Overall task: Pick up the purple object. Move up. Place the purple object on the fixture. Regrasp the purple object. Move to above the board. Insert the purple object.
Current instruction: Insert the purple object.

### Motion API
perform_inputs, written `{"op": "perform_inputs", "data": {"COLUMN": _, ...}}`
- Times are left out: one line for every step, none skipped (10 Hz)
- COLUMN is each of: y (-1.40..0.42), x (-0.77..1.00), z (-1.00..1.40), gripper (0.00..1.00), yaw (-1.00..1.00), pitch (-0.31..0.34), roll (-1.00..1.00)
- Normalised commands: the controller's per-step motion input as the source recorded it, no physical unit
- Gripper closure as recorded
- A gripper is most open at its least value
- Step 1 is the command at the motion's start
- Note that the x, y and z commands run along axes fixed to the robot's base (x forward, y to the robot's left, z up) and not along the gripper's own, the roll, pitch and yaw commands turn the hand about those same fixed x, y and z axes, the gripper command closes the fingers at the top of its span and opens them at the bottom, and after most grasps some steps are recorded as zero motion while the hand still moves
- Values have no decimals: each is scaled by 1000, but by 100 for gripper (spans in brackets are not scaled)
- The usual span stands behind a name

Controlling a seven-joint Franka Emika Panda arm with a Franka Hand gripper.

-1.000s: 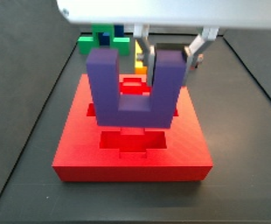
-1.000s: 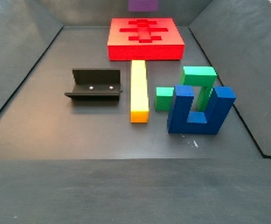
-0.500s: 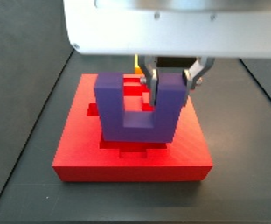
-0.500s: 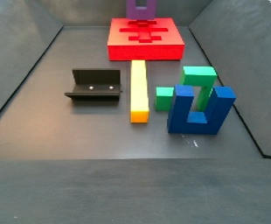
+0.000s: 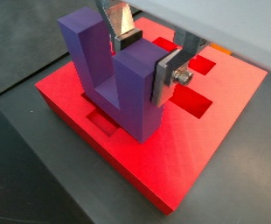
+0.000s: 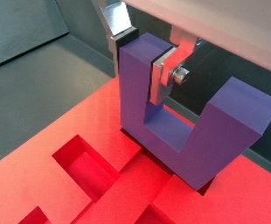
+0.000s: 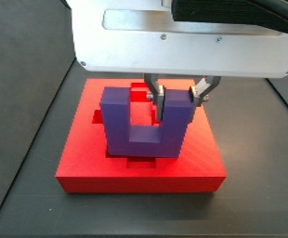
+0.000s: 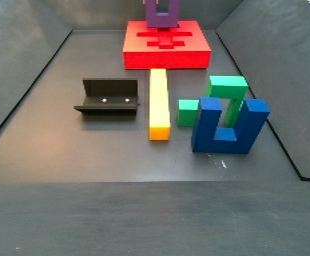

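Note:
The purple object is a U-shaped block, prongs up, and it shows in both wrist views. My gripper is shut on one of its prongs, with a silver finger on each side. The block hangs low over one end of the red board, its base right at the recesses. Whether it touches the board I cannot tell. In a side view the block stands at the far end on the board. The black fixture stands empty on the floor.
A yellow bar lies between the fixture and a green stepped block. A blue U-shaped block stands beside the green one. Dark walls rise around the floor.
My gripper has come down with the purple object, from well above the board to just at its top. The other pieces have not moved.

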Motion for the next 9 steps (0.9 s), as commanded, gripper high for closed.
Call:
{"op": "perform_inputs", "data": {"y": 0, "x": -34, "z": -209, "gripper": 100, "yaw": 0, "pitch": -73, "roll": 0}}
{"op": "perform_inputs", "data": {"y": 0, "x": -160, "z": -220, "gripper": 100, "yaw": 0, "pitch": -94, "roll": 0}}
{"op": "perform_inputs", "data": {"y": 26, "x": -203, "z": -180, "gripper": 100, "yaw": 0, "pitch": -87, "roll": 0}}
{"op": "perform_inputs", "data": {"y": 71, "x": -186, "z": -117, "gripper": 100, "yaw": 0, "pitch": -83, "roll": -10}}
{"op": "perform_inputs", "data": {"y": 0, "x": -60, "z": -134, "gripper": 100, "yaw": 23, "pitch": -100, "roll": -17}}
{"op": "perform_inputs", "data": {"y": 0, "x": 23, "z": -191, "gripper": 100, "yaw": 71, "pitch": -114, "roll": 0}}
{"op": "perform_inputs", "data": {"y": 0, "x": 140, "z": -183, "gripper": 100, "yaw": 74, "pitch": -84, "roll": 0}}
{"op": "perform_inputs", "data": {"y": 0, "x": 83, "z": -183, "gripper": 100, "yaw": 54, "pitch": -76, "roll": 0}}
{"op": "perform_inputs", "data": {"y": 0, "x": 0, "z": -209, "gripper": 100, "yaw": 23, "pitch": -69, "roll": 0}}
